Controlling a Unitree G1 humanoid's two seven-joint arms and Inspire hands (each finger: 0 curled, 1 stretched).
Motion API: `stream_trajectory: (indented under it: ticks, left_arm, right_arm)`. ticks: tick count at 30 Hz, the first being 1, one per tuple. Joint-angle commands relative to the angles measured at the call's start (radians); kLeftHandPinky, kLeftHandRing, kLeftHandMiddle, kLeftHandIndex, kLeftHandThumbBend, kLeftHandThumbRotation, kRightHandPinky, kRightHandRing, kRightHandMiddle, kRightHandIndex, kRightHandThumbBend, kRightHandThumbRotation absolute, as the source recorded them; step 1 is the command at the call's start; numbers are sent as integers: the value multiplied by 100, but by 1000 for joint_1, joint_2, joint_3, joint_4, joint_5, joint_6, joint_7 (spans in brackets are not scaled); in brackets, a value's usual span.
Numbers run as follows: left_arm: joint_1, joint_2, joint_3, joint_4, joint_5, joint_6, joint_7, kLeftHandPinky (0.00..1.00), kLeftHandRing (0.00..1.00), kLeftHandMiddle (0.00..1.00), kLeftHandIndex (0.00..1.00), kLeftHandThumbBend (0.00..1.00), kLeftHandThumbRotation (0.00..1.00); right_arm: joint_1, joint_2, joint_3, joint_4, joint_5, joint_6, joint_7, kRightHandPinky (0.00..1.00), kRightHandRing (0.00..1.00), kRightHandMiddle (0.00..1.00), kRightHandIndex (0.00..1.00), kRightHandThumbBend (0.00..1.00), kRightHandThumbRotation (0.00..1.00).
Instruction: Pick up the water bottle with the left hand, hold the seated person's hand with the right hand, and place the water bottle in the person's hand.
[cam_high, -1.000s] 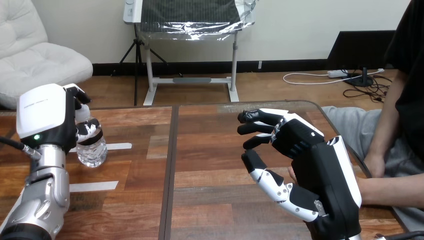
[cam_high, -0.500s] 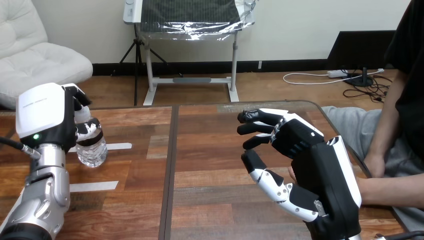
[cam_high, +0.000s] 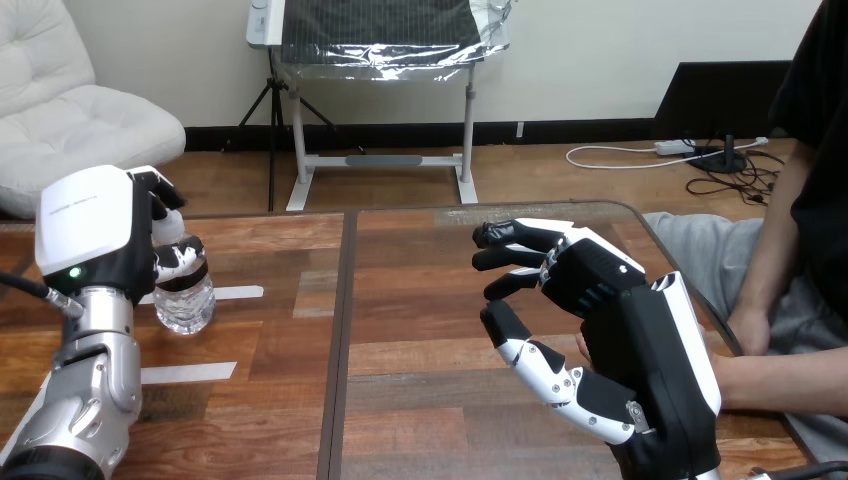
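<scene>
Nearest me, at the lower right of the frame, my right hand (cam_high: 640, 350) hangs with its fingers (cam_high: 520, 235) spread and released, grasping nothing. The person's forearm (cam_high: 790, 385) runs in behind it, and I cannot tell whether they touch. Closing blind there could pinch the forearm or miss the grasp. Further off, at middle left, my left hand (cam_high: 90, 235) has its fingers clenched round the upper part of the water bottle (cam_high: 185, 300), which stands on the worktop (cam_high: 420, 300). So high a grip could let it swing or slip on lifting. Against 0.5 s ago almost nothing differs: the right hand sits slightly further left, and the bottle is unmoved.
</scene>
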Motion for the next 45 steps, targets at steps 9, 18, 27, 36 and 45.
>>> stream_trajectory:
  ticks: [9, 18, 27, 36, 45]
  left_arm:
    - [11, -7, -22, -15, -1, 14, -24, 50, 60, 66, 67, 63, 1]
    - [16, -2, -28, -27, 9, 17, -24, 60, 69, 74, 75, 62, 3]
    - [7, -2, -35, -3, 17, 23, -16, 66, 77, 81, 81, 60, 7]
    - [6, -4, -39, -14, 8, 51, -32, 75, 85, 90, 87, 59, 13]
    - [7, -3, -37, -13, 4, 54, -40, 76, 85, 90, 88, 59, 14]
  right_arm:
    - [-52, 13, -6, -33, 6, -9, -2, 54, 66, 72, 66, 44, 0]
    - [-54, 11, -6, -30, 8, -11, 2, 54, 66, 72, 66, 44, 0]
    - [-55, 10, -7, -29, 9, -11, 2, 54, 66, 71, 66, 43, 0]
    - [-50, 10, -7, -33, 15, -8, 3, 53, 66, 71, 66, 44, 0]
    - [-49, 9, -10, -31, 9, -9, 1, 53, 65, 71, 66, 44, 0]
